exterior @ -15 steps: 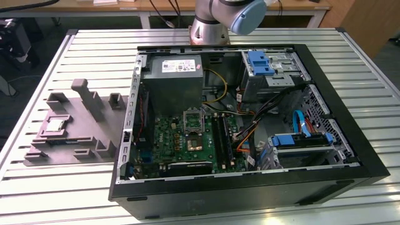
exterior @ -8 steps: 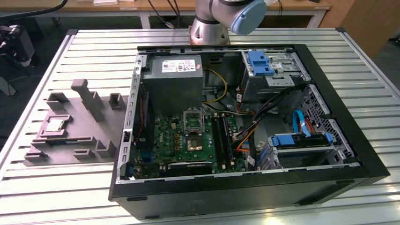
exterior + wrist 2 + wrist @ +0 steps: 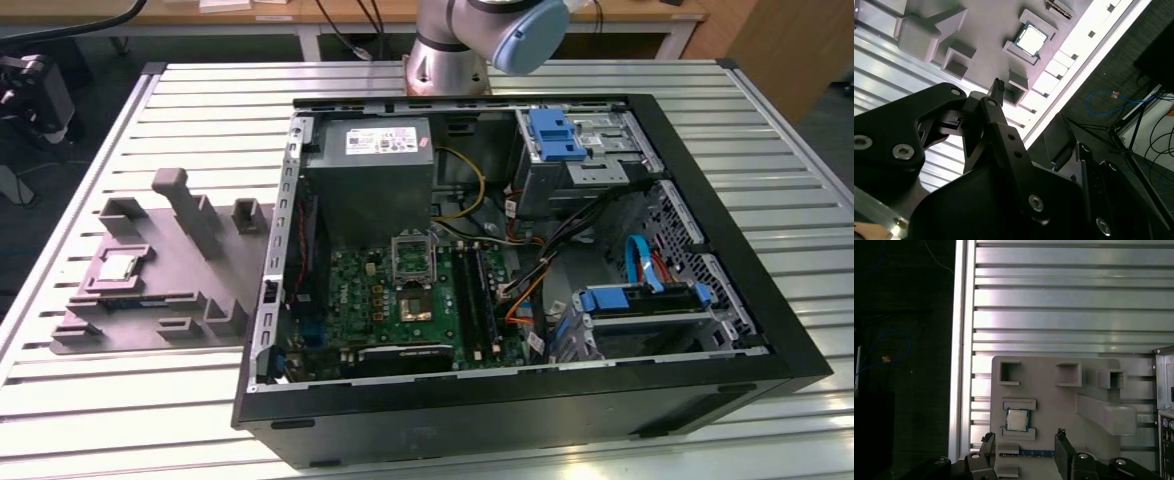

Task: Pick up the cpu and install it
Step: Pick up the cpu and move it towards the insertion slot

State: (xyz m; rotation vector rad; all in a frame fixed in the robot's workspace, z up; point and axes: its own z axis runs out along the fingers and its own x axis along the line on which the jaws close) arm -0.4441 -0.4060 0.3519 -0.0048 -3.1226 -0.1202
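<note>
Pincer (image 3: 1024,437): nearest the lens in both wrist views. Its two black fingers are spread wide with nothing between them. In the first wrist view it hangs above the grey holder (image 3: 1054,405), fingertips (image 3: 986,438) clear of it.

Cpu (image 3: 1017,420): lies flat in a shallow seat of the holder, silvery lid up, thin green rim visible all round. Not touched by the pincer. Also seen in the second wrist view (image 3: 1030,39) and the exterior view (image 3: 118,266).

Holder (image 3: 187,270): rests on the slatted table (image 3: 134,400), just beside the open computer case (image 3: 534,400), on the exterior view's left.

Socket (image 3: 416,300): dark square on the motherboard (image 3: 380,290) inside the case, well apart from the cpu. It appears unfilled.

Handling, my judgement:
- Very light, thin and rigid; will not flex under the fingers.
- The metal lid looks smooth, so likely slippery. With so little height at the edge, the hold must be squarely centred.
- The underside contact face is not visible. I assume it is delicate, so it should not be dragged.
- Low ledges of the holder flank two opposite sides of the seat. The other two sides look open, and those free edges are the place to take hold, with light force and the chip kept level.
</note>
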